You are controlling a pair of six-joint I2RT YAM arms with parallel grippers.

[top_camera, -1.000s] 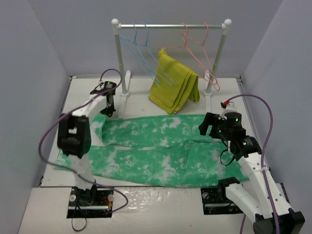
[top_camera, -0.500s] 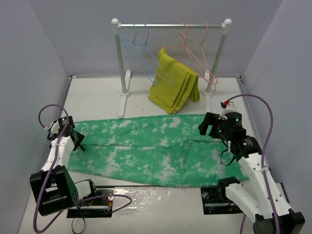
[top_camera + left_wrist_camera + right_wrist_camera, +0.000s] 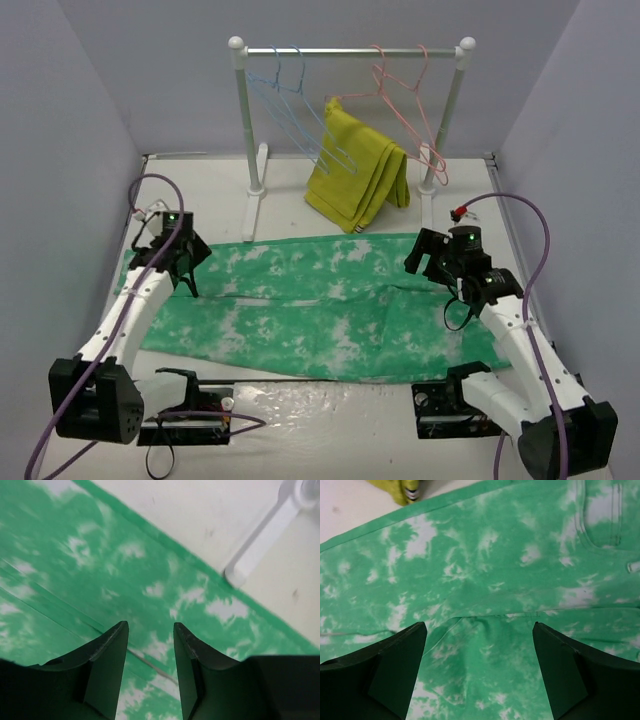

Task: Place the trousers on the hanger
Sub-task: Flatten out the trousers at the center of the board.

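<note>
The green, white-blotched trousers [image 3: 320, 305] lie spread flat across the table, waist to the right. My left gripper [image 3: 186, 276] hovers over their left end, its jaws open by a narrow gap with only cloth [image 3: 100, 565] beneath and nothing between the fingers [image 3: 150, 626]. Over the crotch seam [image 3: 485, 615] near the waist, my right gripper [image 3: 426, 258] stands wide open and empty [image 3: 479, 626]. Two light-blue wire hangers [image 3: 300, 118] hang from the rail at the back, far from both grippers.
The white rack [image 3: 242, 120] stands at the back with pink hangers [image 3: 410, 100] and a mustard-yellow folded garment [image 3: 355, 170] draped there. One rack foot [image 3: 260, 550] lies just past the trousers' far edge. Grey walls close in on three sides.
The left arm swung from beside the rack foot out to the table's left edge, then back over the leg end. Its jaws opened and the trouser leg now lies flat. The right gripper barely moved.
</note>
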